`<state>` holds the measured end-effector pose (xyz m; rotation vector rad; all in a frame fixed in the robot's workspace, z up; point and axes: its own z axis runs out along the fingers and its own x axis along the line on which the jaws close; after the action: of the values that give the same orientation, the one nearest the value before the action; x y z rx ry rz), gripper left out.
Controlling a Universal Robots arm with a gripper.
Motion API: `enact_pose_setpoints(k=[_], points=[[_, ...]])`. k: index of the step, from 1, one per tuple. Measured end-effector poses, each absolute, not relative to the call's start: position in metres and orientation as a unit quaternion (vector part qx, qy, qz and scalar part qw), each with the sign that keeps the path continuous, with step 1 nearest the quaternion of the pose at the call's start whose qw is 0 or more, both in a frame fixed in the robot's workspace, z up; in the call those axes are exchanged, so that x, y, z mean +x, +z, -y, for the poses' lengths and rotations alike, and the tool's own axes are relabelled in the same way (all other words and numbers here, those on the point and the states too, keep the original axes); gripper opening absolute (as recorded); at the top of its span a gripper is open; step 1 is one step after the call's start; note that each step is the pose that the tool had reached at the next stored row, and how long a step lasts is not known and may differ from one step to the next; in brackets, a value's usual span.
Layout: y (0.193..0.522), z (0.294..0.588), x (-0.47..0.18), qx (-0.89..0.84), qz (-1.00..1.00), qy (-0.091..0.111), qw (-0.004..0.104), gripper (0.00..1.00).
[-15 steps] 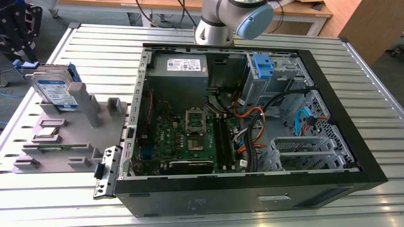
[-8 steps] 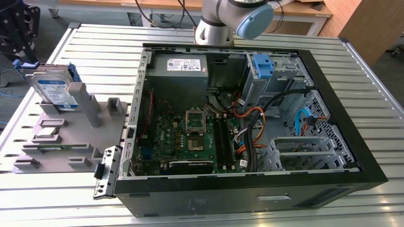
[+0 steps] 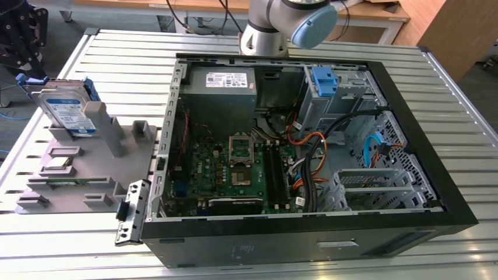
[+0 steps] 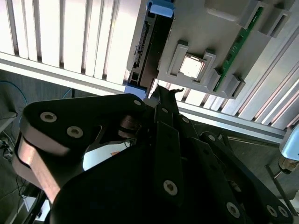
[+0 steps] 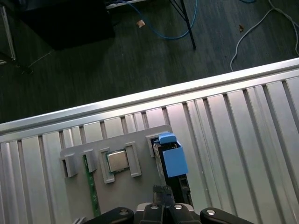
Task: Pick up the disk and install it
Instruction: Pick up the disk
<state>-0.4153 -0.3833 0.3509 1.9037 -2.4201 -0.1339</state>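
The disk (image 3: 69,111) stands on edge in a slot of the grey fixture (image 3: 78,175), at the exterior view's left; its label faces the camera and its blue bracket frames it. Both wrist views show it edge-on from above: the disk (image 5: 169,158) with its blue bracket on top, and the disk (image 4: 142,46) as a thin dark slab. My black gripper (image 5: 163,192) hovers above the fixture just short of the disk, apart from it. The fingertips of the gripper (image 4: 163,93) meet with nothing between them. The arm's dark end (image 3: 20,41) hangs over the table's left edge.
The open computer case (image 3: 435,175) lies on the slatted table (image 3: 467,105), with a bare blue bracket (image 3: 323,81) in its drive bay and a grey power-supply box (image 3: 221,81) at the back. The fixture also holds a processor chip (image 5: 117,161) and a green memory stick (image 5: 91,186). Cables lie on the floor.
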Motion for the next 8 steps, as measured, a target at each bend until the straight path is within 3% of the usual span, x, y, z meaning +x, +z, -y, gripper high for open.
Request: enact_pose_setpoints(k=[6,8], points=[[0.3495,0.3833,-0.4155,0.62,0.784,-0.028,0.006,0.11],[0.3493,0.3834,-0.4154,0.622,0.783,-0.026,0.003,0.11]])
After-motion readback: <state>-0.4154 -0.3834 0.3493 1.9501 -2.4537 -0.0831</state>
